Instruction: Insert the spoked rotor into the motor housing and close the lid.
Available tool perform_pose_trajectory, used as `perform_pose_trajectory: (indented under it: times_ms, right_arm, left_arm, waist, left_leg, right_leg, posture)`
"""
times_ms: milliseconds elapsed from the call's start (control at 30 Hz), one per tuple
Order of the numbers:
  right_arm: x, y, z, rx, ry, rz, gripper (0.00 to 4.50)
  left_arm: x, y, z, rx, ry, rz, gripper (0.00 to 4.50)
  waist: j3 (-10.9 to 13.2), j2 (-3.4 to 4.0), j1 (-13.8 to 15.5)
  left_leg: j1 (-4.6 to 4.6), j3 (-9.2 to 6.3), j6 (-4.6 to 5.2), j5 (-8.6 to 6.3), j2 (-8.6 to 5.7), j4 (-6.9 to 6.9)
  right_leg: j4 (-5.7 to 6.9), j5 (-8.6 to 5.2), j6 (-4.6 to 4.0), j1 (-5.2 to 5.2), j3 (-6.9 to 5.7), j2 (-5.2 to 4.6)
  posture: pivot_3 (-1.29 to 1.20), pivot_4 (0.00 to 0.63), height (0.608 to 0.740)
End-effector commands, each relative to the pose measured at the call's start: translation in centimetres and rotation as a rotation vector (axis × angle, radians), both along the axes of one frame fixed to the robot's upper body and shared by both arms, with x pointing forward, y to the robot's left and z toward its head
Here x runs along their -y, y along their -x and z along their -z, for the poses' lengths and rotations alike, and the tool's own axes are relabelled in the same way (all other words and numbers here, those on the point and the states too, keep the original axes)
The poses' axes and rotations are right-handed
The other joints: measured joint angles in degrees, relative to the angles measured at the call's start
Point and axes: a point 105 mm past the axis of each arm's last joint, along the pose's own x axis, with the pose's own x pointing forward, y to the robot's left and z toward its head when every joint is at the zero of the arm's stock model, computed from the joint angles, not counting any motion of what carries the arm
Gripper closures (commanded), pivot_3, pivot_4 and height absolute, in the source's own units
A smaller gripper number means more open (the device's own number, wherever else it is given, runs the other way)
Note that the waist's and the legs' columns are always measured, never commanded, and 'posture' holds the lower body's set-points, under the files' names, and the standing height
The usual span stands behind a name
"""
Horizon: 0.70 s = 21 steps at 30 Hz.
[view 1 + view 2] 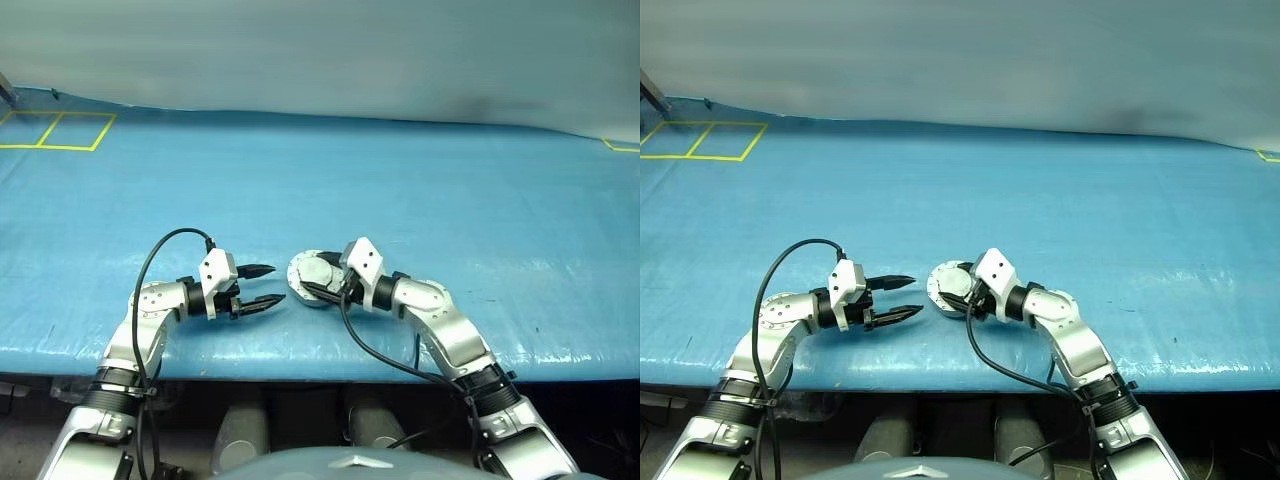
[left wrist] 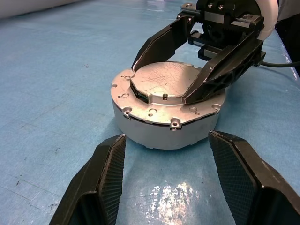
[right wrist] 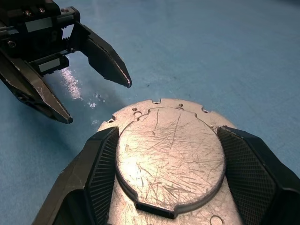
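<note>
The motor housing (image 2: 164,133) is a short silver puck lying on the blue table near its front edge. Its lid (image 3: 168,154), a scratched disc with a notched rim, lies flat and shut on top. The spoked rotor is hidden. My right gripper (image 3: 168,131) grips the lid, with one finger on each side of the raised centre plate. My left gripper (image 1: 277,283) hovers a short way to the left of the housing, open and empty, pointing at it.
The blue table cover (image 1: 400,180) stretches far back and to both sides. Yellow tape squares (image 1: 60,130) mark the far left corner. The table's front edge (image 1: 330,365) runs just below both grippers.
</note>
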Motion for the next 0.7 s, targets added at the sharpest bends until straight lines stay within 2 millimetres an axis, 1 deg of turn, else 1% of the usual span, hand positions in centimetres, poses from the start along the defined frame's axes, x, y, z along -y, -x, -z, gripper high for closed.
perform_pose_trajectory:
  times_ms: [33, 333, 467, 567, 600, 633, 700]
  right_arm:
    - [1.4, 0.0, 1.5, -0.054, 0.063, 0.032, 1.45]
    - [1.6, 0.0, 2.1, -0.058, 0.091, 0.041, 1.45]
    - [1.7, 0.0, 2.7, -0.074, 0.105, 0.05, 1.45]
    - [1.7, 0.0, 2.7, -0.075, 0.107, 0.049, 1.45]
    - [1.7, 0.0, 2.7, -0.073, 0.108, 0.049, 1.45]
    - [1.7, 0.0, 2.6, -0.071, 0.11, 0.05, 1.45]
    - [1.7, -0.1, 2.5, -0.066, 0.11, 0.051, 1.45]
  left_arm:
    - [0.2, 0.0, -0.6, 0.027, 0.013, 0.011, 1.43]
    - [0.3, -0.1, -0.7, 0.018, 0.023, 0.003, 1.43]
    - [0.7, -0.6, -1.5, 0.0, 0.086, -0.028, 1.43]
    - [0.7, -1.1, -2.0, -0.024, 0.135, -0.056, 1.43]
    - [0.8, -1.3, -2.2, -0.03, 0.152, -0.064, 1.81]
    - [0.9, -1.5, -2.3, -0.032, 0.163, -0.066, 2.01]
    - [1.2, -1.5, -2.4, -0.037, 0.17, -0.061, 2.68]
  waist:
    - [0.0, 0.0, 0.04]
    - [-0.01, -0.01, 0.38]
    - [-0.02, -0.02, 0.43]
    - [-0.03, -0.05, 0.42]
    - [-0.03, -0.05, 0.43]
    - [-0.04, -0.05, 0.45]
    - [-0.05, -0.06, 0.43]
  left_leg:
    - [0.0, 0.0, 0.0, 0.0, -0.01, 0.0]
    - [-0.03, 0.0, 0.0, 0.0, -0.06, -0.05]
    - [-0.01, 0.0, 0.0, 0.0, -0.06, -0.03]
    - [-0.01, -0.01, 0.0, 0.0, -0.05, -0.02]
    - [0.0, -0.01, 0.0, 0.0, -0.05, -0.02]
    - [0.0, -0.01, 0.0, 0.0, -0.05, -0.03]
    - [0.0, -0.02, 0.0, 0.0, -0.05, -0.02]
  right_leg:
    - [0.0, 0.0, 0.0, 0.0, 0.0, -0.01]
    - [-0.05, 0.0, 0.01, -0.02, -0.01, -0.05]
    - [-0.05, -0.01, 0.01, 0.01, -0.01, -0.06]
    - [-0.04, -0.01, 0.01, 0.01, -0.02, -0.05]
    - [-0.04, -0.01, 0.01, 0.01, -0.02, -0.04]
    - [-0.03, -0.01, 0.01, 0.01, -0.03, -0.04]
    - [-0.04, -0.01, 0.01, 0.03, -0.03, -0.04]
  posture:
    - [0.0, 0.15, 0.74]
    - [0.0, 0.15, 0.74]
    - [0.0, 0.15, 0.74]
    - [0.0, 0.15, 0.74]
    - [0.0, 0.15, 0.74]
    - [0.0, 0.15, 0.74]
    - [0.0, 0.15, 0.74]
